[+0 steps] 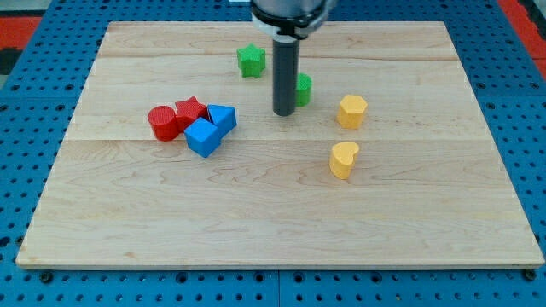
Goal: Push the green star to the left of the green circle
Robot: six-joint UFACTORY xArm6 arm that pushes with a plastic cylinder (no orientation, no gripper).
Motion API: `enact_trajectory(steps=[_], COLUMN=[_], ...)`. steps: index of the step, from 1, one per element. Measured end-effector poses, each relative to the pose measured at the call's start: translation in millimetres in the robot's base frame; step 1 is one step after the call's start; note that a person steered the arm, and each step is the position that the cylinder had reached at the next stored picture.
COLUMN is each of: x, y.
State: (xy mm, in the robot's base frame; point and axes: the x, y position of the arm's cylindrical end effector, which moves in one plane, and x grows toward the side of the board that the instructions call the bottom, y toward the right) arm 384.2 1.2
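My tip [284,112] is set on the worktop [281,213], no pincer fitted, half hiding the green circle [303,89]. Green star [251,60] lies up-left. Yellow blocks [351,111] are seen right, red-blue cluster [193,125] left.

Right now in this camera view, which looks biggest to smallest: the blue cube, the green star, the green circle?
1. Blue cube, though it sits nearer the view's bottom.
2. Green star.
3. Green circle shows least, but my rod hides part of it, so its true size is unsure.
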Motion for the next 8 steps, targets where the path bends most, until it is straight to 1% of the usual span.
enact_trajectory(steps=[1,2,3,4,5,6,7,8], x=[-11.8,-43.1,-94.5,-132.2,-126.6,-99.7,-82.3,-121.1], y=[-50.5,-85.4,-102.5,-103.7,-38.2,21.0,31.7,3.0])
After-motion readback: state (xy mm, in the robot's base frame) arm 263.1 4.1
